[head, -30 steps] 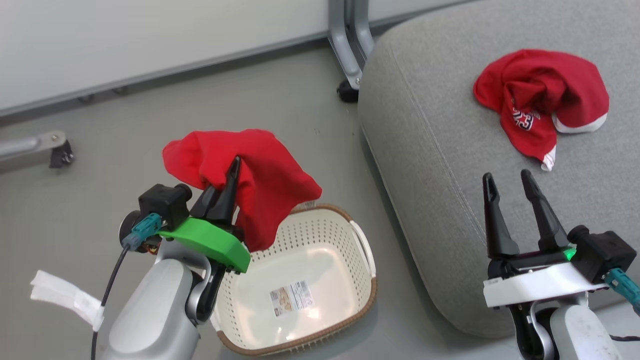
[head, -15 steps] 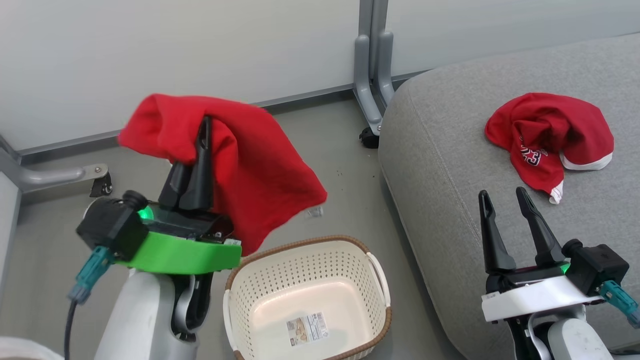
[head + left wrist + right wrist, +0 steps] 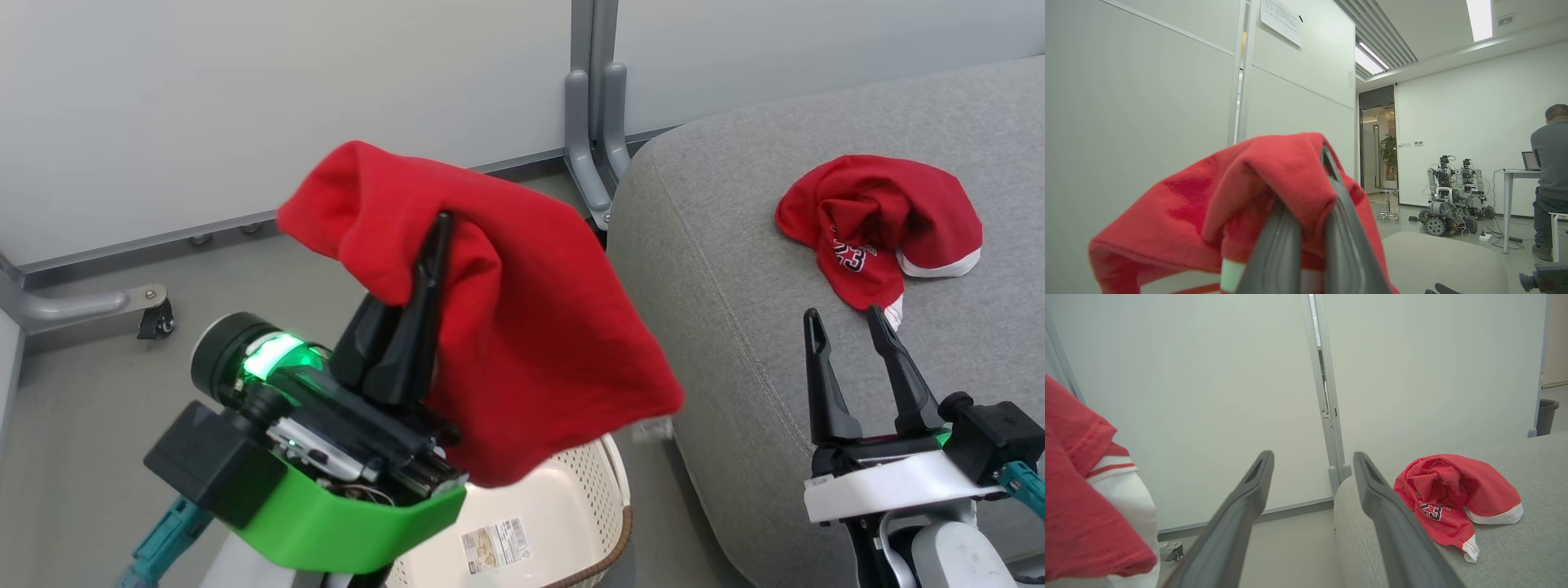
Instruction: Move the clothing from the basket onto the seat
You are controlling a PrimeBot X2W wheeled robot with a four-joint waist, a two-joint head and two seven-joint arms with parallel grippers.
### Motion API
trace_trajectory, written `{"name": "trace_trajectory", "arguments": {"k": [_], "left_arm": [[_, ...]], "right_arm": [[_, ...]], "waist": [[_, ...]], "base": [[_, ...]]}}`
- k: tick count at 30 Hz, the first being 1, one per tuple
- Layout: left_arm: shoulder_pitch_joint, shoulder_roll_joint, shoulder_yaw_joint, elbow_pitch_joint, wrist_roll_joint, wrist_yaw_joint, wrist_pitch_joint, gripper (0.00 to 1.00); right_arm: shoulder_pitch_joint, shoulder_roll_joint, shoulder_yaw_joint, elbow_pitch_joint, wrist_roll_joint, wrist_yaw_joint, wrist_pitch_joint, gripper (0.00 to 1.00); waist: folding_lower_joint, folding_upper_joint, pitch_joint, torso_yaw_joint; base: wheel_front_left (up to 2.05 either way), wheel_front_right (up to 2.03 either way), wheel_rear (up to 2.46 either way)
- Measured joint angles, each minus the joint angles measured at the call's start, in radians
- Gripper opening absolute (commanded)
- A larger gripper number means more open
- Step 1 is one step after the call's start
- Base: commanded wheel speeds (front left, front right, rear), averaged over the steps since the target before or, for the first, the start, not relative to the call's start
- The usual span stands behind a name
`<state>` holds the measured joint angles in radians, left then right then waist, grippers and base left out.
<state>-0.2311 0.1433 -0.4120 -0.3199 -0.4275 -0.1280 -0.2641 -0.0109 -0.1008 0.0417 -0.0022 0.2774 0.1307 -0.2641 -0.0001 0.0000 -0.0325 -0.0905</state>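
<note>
**Left gripper** point(image 3: 441, 224): fingers pressed together on a fold of the held garment point(image 3: 531, 343), which is red and drapes over and below them. It hangs clear above the basket point(image 3: 571, 506), which sits directly under this hand.

**Right gripper** point(image 3: 843, 314): fingers spread and holding nothing, poised over the near edge of the seat point(image 3: 735, 327).

**Second garment** point(image 3: 878, 220): red, numbered 23, crumpled on the seat just beyond the right fingertips.

**Basket floor:** where visible, it shows a paper label point(image 3: 494, 543).

**Progress:** one piece is delivered and the other is lifted out. By my reading, what remains is carrying it across to the seat, to the left hand's right, and letting go.
</note>
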Motion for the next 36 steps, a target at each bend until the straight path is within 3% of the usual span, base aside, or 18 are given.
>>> {"name": "trace_trajectory", "arguments": {"k": [5, 12, 27, 32, 36], "left_arm": [[-0.004, 0.020, -0.074, -0.033, -0.030, 0.000, 0.000, 0.00], [-0.005, 0.020, -0.107, -0.017, -0.056, -0.001, 0.000, 0.00], [-0.004, 0.008, -0.098, 0.009, -0.064, -0.001, 0.000, 0.00], [-0.005, 0.009, -0.105, 0.015, -0.064, -0.001, 0.000, 0.00], [-0.005, 0.009, -0.112, 0.018, -0.065, -0.001, 0.000, 0.00]], "right_arm": [[0.000, -0.004, -0.013, -0.002, 0.002, 0.000, 0.000, 1.00], [0.000, -0.005, -0.008, -0.003, 0.003, 0.000, 0.000, 1.00], [-0.001, -0.020, 0.010, -0.001, 0.012, 0.000, 0.000, 1.00], [-0.022, -0.107, 0.120, -0.020, 0.064, 0.000, 0.000, 1.00], [-0.059, -0.228, 0.273, -0.077, 0.148, 0.000, 0.000, 1.00]], "waist": [[0.0000, 0.0000, 0.001, 0.004], [0.0000, 0.0000, -0.001, 0.004], [0.0000, 0.0000, 0.000, 0.003], [0.0000, 0.0000, 0.001, 0.004], [0.0000, 0.0000, 0.001, 0.005]], "base": [[0.00, 0.00, 0.00], [0.00, 0.00, 0.00], [0.00, 0.00, 0.00], [0.00, 0.00, 0.00], [0.00, 0.00, 0.00]]}}
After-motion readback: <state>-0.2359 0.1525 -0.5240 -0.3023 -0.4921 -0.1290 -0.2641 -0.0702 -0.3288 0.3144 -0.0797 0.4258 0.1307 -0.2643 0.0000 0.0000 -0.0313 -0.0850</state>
